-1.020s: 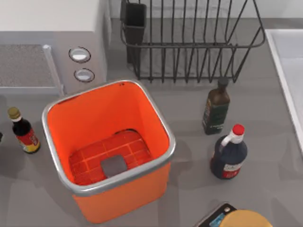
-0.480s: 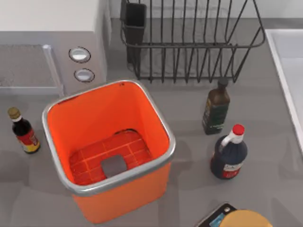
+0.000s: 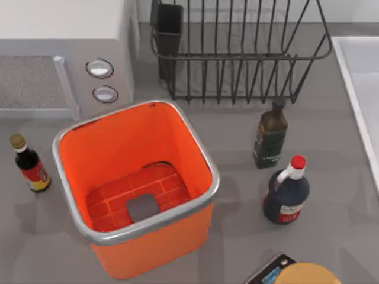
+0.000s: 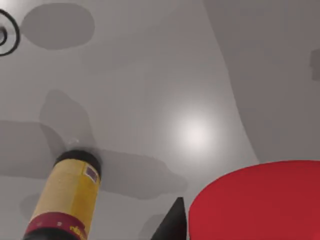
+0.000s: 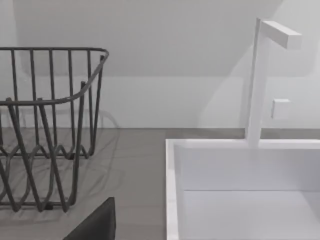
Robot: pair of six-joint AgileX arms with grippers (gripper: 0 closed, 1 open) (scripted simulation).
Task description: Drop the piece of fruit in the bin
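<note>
From left to right in the top view: a small red-labelled bottle [image 3: 28, 164], the empty orange bin [image 3: 118, 148], then a dark green bottle [image 3: 270, 135] and a red-capped bottle [image 3: 286, 190]; no label is legible. The left wrist view shows the piece of fruit [image 4: 260, 200] beside one dark fingertip [image 4: 172, 222] of the left gripper; its grip cannot be told.

Glossy orange plastic bin [image 3: 148, 254] w/ metal rim; smooth red fruit [image 4: 260, 205]
</note>
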